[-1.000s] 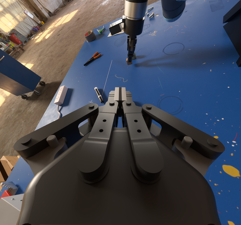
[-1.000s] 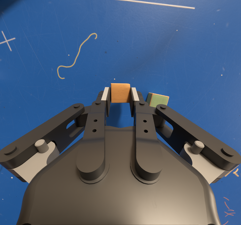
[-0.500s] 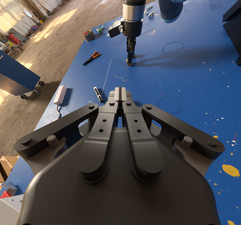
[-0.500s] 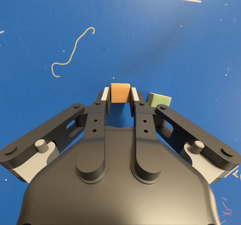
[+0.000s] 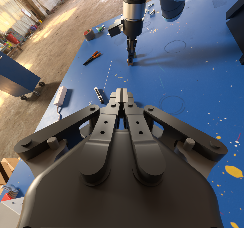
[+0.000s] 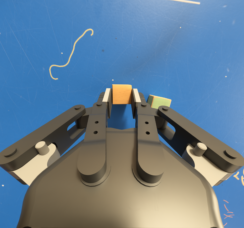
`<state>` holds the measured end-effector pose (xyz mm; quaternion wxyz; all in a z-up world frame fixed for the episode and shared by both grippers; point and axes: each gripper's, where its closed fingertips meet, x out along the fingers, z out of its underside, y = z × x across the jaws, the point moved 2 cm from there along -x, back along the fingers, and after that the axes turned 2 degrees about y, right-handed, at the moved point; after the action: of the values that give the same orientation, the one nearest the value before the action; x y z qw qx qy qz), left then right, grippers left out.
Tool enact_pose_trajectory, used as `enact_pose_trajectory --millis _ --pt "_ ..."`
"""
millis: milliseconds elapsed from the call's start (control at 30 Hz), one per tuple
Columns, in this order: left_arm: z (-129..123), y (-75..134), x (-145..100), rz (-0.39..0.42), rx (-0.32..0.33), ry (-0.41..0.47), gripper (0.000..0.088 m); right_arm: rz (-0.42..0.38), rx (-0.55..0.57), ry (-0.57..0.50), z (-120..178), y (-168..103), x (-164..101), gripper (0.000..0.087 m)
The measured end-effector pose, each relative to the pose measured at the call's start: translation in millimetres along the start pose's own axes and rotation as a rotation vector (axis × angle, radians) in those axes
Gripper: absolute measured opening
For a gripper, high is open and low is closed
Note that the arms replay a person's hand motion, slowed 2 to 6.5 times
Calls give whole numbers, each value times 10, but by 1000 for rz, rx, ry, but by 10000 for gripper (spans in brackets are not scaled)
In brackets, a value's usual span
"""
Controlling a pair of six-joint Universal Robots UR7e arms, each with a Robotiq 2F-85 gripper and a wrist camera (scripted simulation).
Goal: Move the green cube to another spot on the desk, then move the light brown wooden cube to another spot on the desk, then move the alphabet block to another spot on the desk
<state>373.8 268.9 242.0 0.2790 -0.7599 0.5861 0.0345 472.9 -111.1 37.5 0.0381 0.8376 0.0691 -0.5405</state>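
While my right hand [image 6: 121, 95] points down at the blue table [image 6: 171, 50], its two pale pads press the opposite sides of the light brown wooden cube [image 6: 121, 94], so the cube sits clamped between them. From the left wrist view I see that same right hand [image 5: 130, 61] hanging straight down from its arm, with the wooden cube [image 5: 129, 63] at the fingertips, at or just above the table surface; I cannot tell whether it touches. Just beside the right finger, partly hidden behind the linkage, the green cube [image 6: 159, 101] rests on the table, its green face framed by tan edges. I cannot make out the alphabet block in either view.

My left hand [image 5: 121, 95] hovers well apart from the cubes, its fingers pressed together with nothing between them. Ahead of it, a black marker [image 5: 99, 95] lies on the table, a thin pale rod [image 5: 107, 77] stretches away beyond it, and a curl of yellow string [image 5: 121, 78] lies between the rod and the cubes. Along the table's edge I see a white power strip [image 5: 60, 96], orange-handled pliers [image 5: 92, 57], a roll of tape [image 5: 89, 34] and a set of hex keys [image 5: 101, 28]. Some bolts [image 5: 151, 8] lie farther back.
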Motion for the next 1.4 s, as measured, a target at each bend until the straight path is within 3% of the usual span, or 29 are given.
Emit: enact_pose_trajectory --millis 200,267,333,667,1033,1400 --pt "1 4 2 1 3 -3 0 -1 0 21 -34 -4 -56 261" --pt "2 5 2 1 3 -3 0 -3 -1 29 -47 -9 -85 364" --pt "2 5 2 1 4 -4 0 -3 -2 39 -65 -13 -123 402" --pt "-2 2 -4 -1 5 -3 0 4 -21 134 -219 -84 -434 429" --pt "-11 -7 -16 -6 4 2 0 -22 -94 363 -517 -377 -974 426" --pt "-18 -17 -26 -8 1 7 0 -144 -224 635 -765 -967 -1490 334"
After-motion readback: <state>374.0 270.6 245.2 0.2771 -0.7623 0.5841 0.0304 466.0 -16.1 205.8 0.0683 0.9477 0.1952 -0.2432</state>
